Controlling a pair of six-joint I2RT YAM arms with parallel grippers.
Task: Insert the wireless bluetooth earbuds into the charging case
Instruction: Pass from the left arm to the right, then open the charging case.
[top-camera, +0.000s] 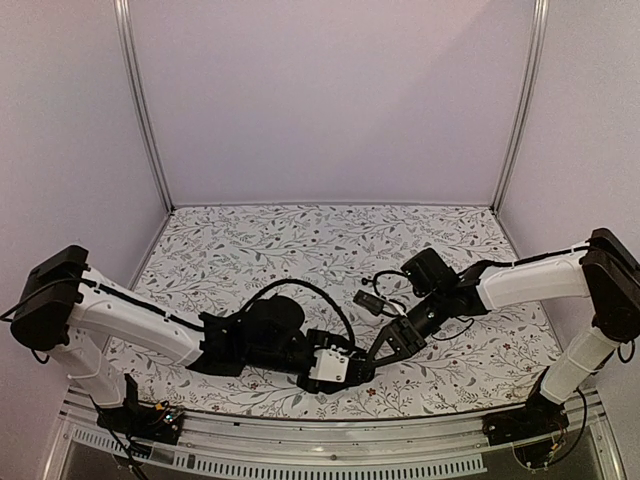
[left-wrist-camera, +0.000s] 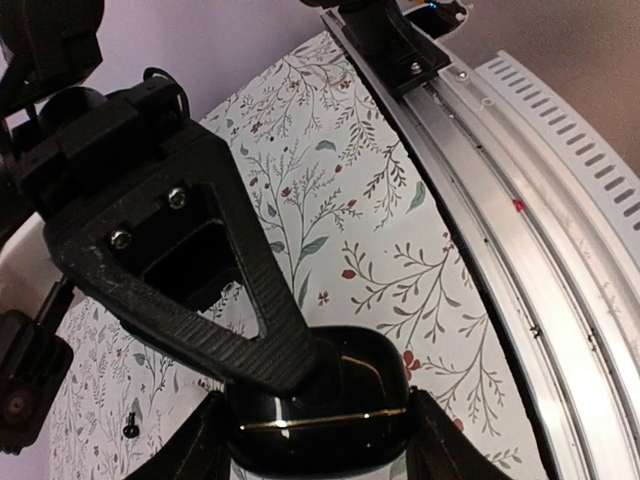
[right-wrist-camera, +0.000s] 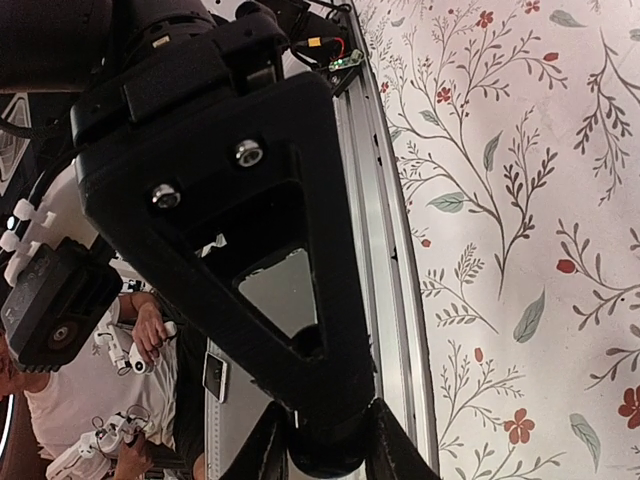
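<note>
The charging case is clamped by the left gripper and touched by the right gripper, whose closure cannot be told; no earbuds are seen seated, so insertion is judged unfinished.

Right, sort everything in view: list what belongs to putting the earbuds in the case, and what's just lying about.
For the job: black charging case, in the left jaws; tiny dark piece on the floral cloth, possibly an earbud, too small to tell.
Just there: the floral cloth itself; metal rail at its edge.
</note>
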